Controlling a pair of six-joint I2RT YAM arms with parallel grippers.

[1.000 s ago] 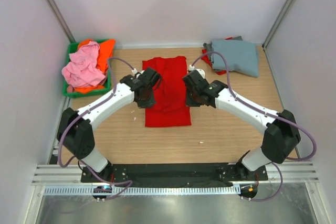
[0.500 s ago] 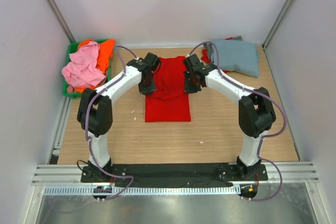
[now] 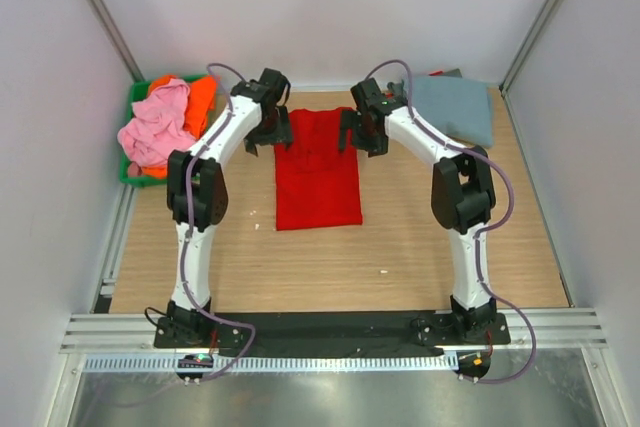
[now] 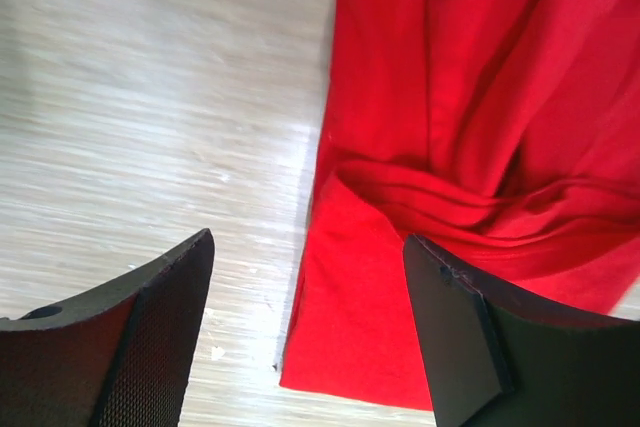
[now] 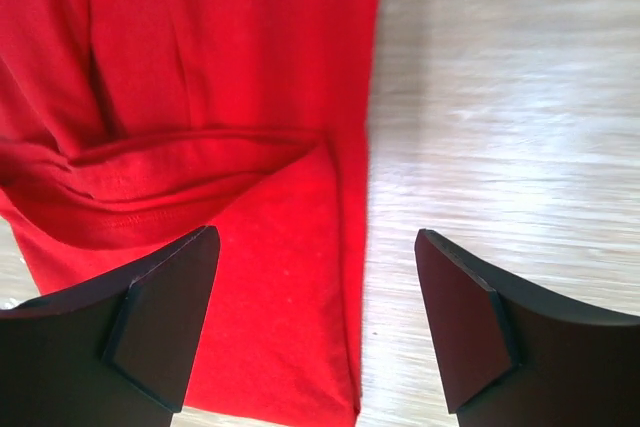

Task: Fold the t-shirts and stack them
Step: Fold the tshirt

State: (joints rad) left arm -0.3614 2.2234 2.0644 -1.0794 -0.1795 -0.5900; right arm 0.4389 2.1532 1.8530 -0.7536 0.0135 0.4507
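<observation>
top external alone shows pink t-shirt (image 3: 155, 127) heaped on green bin (image 3: 134, 97).

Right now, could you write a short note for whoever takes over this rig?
Left gripper and right gripper: both open, empty, at the far end of the red t-shirt.
Red t-shirt: folded into a narrow strip, table centre. Grey-blue t-shirt: folded, far right. Pink t-shirt and orange t-shirt: heaped in the green bin, far left.
Remaining: probably fold red crosswise, stack it, then pink and orange.
</observation>
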